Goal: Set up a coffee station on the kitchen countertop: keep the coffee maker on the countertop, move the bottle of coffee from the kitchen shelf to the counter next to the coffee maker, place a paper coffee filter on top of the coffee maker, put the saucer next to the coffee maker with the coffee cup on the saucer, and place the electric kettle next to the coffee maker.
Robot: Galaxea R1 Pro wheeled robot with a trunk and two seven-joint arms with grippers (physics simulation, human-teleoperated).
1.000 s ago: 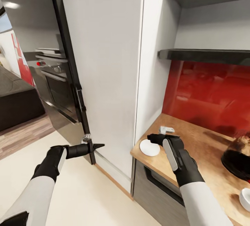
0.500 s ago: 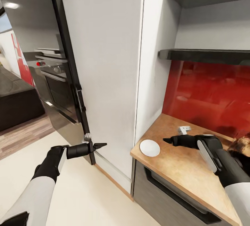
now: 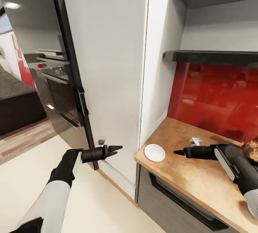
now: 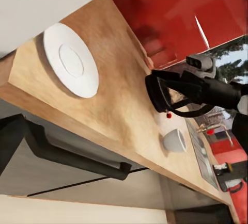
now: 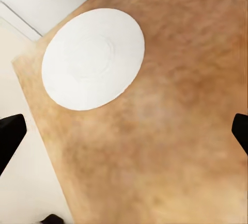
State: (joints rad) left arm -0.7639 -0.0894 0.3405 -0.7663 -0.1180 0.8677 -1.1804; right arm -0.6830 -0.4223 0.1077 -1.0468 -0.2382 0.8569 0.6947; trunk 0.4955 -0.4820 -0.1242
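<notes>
Well apart from the saucer (image 3: 154,152), right gripper (image 3: 178,152) gapes empty.

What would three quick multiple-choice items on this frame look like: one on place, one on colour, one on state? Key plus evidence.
1. Where does the saucer lie?
A. in the sink
B. on the countertop, near its end by the tall white cabinet
C. on the dark shelf

2. What colour is the wall panel behind the countertop?
A. red
B. blue
C. white

3. What state is the right tool in?
A. shut on the saucer
B. shut on the cup
C. open, holding nothing

Key: 1 B, the head view shows the saucer at the countertop's cabinet end. 2 A, the panel is glossy red. 3 C, the right wrist view shows its fingers spread wide with bare countertop between them.
</notes>
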